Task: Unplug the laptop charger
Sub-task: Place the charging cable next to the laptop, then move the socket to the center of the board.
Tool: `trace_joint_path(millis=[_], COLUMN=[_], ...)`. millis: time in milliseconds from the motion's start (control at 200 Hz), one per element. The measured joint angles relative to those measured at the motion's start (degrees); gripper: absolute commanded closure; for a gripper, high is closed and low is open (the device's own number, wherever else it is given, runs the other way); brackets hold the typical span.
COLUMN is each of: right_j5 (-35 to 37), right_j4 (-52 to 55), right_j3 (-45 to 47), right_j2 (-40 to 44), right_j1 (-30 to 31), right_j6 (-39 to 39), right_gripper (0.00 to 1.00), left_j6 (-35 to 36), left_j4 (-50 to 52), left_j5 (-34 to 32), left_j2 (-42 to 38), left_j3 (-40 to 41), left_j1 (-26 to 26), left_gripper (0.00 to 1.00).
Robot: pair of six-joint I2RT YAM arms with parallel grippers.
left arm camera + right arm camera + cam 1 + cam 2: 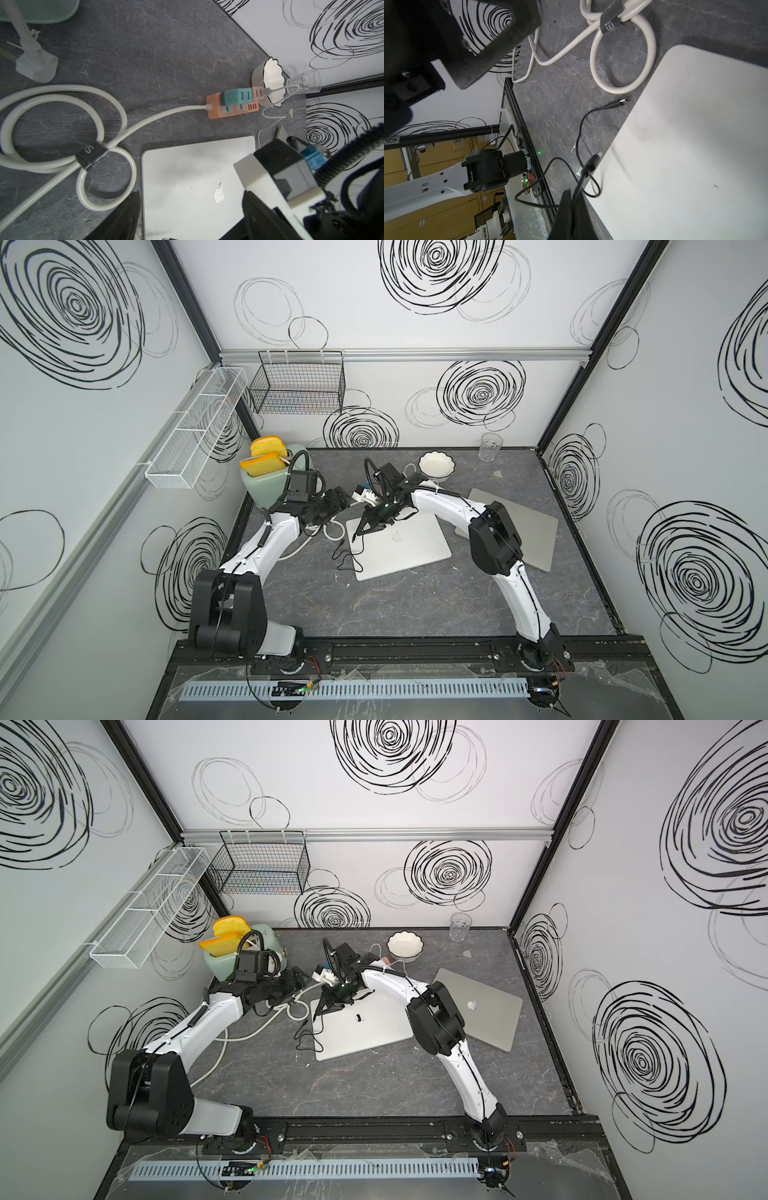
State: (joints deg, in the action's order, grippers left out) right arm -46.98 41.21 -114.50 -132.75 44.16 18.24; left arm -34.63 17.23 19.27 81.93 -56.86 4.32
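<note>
Fingers (477,62) of the left gripper (340,501) are spread wide, holding nothing, just off the silver laptop's (409,549) far corner. Thin black USB-C charger cable (578,135) loops on the table beside the laptop's edge, plug (596,158) out in the air. Right gripper (574,195) pinches it just behind that plug.

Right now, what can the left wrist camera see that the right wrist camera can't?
Only the left wrist view: the orange power strip with a teal plug, the white bowl and the glass. Only the right wrist view clearly shows the black cable, pinched in the right gripper. Both: the silver laptop and the looped white cord.
</note>
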Motion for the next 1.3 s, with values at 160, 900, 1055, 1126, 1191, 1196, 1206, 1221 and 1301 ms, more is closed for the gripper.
trace_joint_path(millis=[160, 900, 1055, 1126, 1191, 1196, 1206, 1221, 1301], right_j5=[1.4, 8.0, 10.4, 11.6, 12.8, 12.8, 13.0, 13.3, 14.8], right_j4=[0.8, 0.9, 0.9, 0.8, 0.6, 0.6, 0.4, 0.3, -0.5], right_j3=[0.0, 0.2, 0.1, 0.2, 0.4, 0.4, 0.6, 0.8, 2.1], right_j2=[0.0, 10.2, 12.5, 13.6, 14.7, 14.8, 15.0, 15.4, 17.4], right_j1=[-0.2, -9.4, -13.2, -15.7, -18.1, -18.2, -18.7, -19.1, -21.9], right_j6=[-0.5, 0.5, 0.2, 0.3, 0.4, 0.4, 0.3, 0.4, 0.7], right_gripper=[0.76, 0.12, 0.04, 0.03, 0.01, 0.01, 0.01, 0.01, 0.01], left_j6=[0.2, 0.2, 0.1, -0.1, -0.3, -0.3, -0.3, -0.4, -0.7], left_j4=[0.0, 1.1, 1.2, 1.1, 1.1, 1.1, 1.1, 1.1, 1.1], left_j5=[0.0, -0.3, -0.3, -0.5, -0.5, -0.6, -0.6, -0.6, -0.7], left_j2=[0.0, 0.5, 2.2, 3.3, 4.4, 4.5, 4.6, 4.9, 6.4], left_j3=[0.2, -2.4, -5.7, -7.2, -8.5, -8.6, -8.8, -9.1, -10.9], left_j1=[0.1, 4.8, 7.6, 9.3, 10.8, 10.9, 11.1, 11.5, 13.3], left_gripper=[0.18, 0.17, 0.16, 0.16, 0.16, 0.16, 0.16, 0.16, 0.15])
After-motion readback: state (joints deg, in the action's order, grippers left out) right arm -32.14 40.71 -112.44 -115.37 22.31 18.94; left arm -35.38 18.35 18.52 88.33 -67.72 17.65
